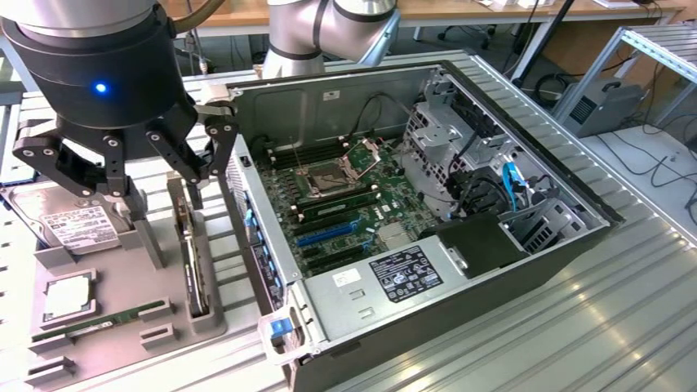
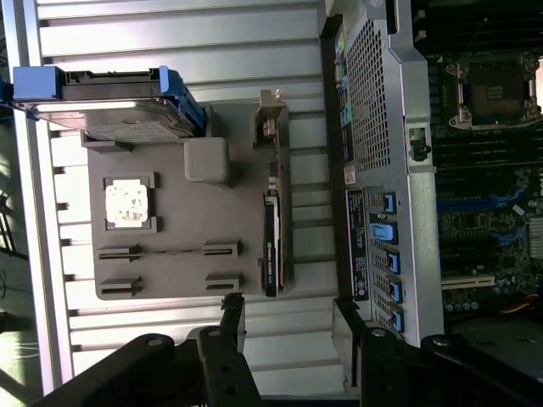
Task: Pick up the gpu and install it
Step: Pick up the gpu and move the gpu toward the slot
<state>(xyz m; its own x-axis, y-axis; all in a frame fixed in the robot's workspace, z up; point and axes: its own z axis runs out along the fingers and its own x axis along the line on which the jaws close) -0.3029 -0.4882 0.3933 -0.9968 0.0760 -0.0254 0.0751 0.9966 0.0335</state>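
Hovering spread wide and empty, claw (image 1: pixel 163 196) sits near gpu (image 1: pixel 196 261) standing on edge in grey tray (image 1: pixel 120 286); a misaligned descent could clip the card, tipping it.

The gripper (image 1: pixel 162 194) is suspended below the wrist and directed downward. The jaws are spread wide, with both fingers (image 2: pixel 233 318) clearly parted.
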